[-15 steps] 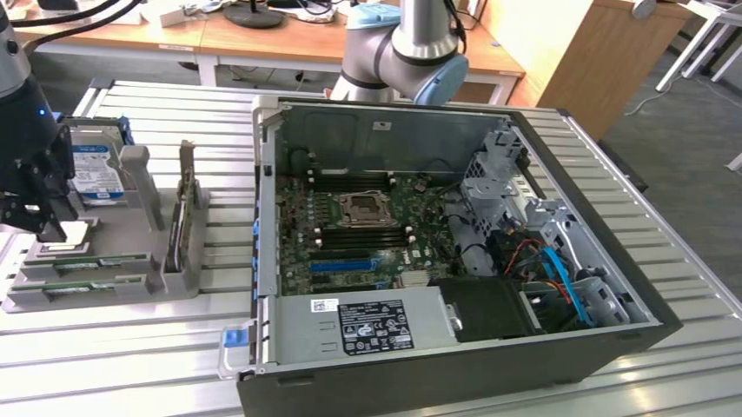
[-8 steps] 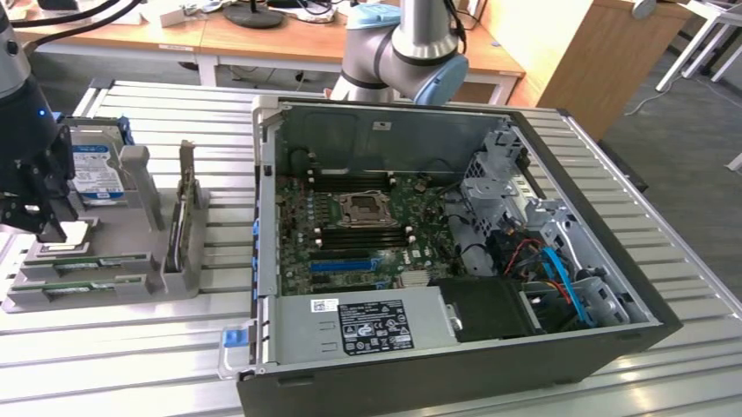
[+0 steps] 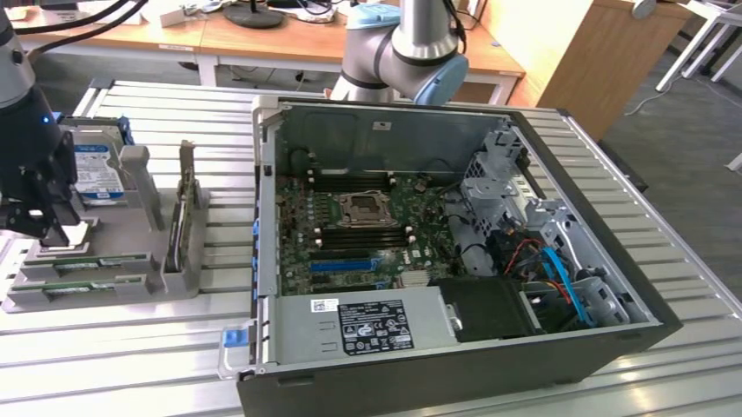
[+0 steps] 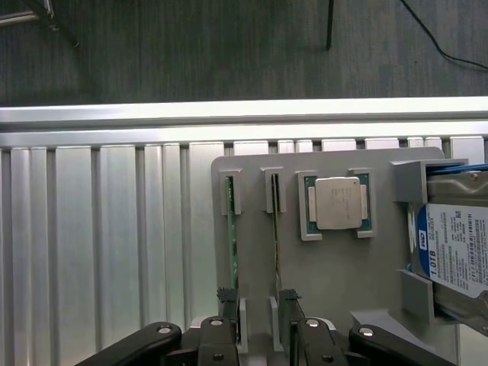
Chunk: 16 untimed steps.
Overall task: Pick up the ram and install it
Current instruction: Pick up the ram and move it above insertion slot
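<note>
Ram [image 4: 232, 236] stands edgewise just under spread gripper [image 4: 258, 299]

Open computer case [image 3: 464, 356], motherboard [image 3: 360, 234] exposed, stands mid-bench on the slatted metal bench [image 3: 139, 356]. Grey parts holder [image 3: 174, 282] sits beside it, toward the bench edge at the exterior view's left, and carries a hard drive [image 3: 99, 174], a silver CPU [image 3: 75, 236] and the ram [image 3: 99, 261] on edge. Black gripper [image 3: 47, 230] hangs over the ram.
</note>
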Each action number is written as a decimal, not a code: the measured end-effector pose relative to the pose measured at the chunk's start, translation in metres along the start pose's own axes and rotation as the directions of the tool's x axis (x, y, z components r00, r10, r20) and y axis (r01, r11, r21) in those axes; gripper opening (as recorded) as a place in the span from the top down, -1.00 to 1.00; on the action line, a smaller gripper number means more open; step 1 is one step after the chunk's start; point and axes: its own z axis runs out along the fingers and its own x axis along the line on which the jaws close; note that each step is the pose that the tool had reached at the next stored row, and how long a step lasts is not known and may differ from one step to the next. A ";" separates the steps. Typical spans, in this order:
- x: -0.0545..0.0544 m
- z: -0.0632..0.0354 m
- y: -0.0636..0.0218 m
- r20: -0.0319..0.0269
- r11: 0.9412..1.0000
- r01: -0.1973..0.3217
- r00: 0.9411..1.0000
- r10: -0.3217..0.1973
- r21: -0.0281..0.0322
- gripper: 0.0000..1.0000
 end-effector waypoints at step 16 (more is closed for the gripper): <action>0.000 0.0157 -0.0006 0.000 1.000 0.000 1.000 0.000 0.001 0.29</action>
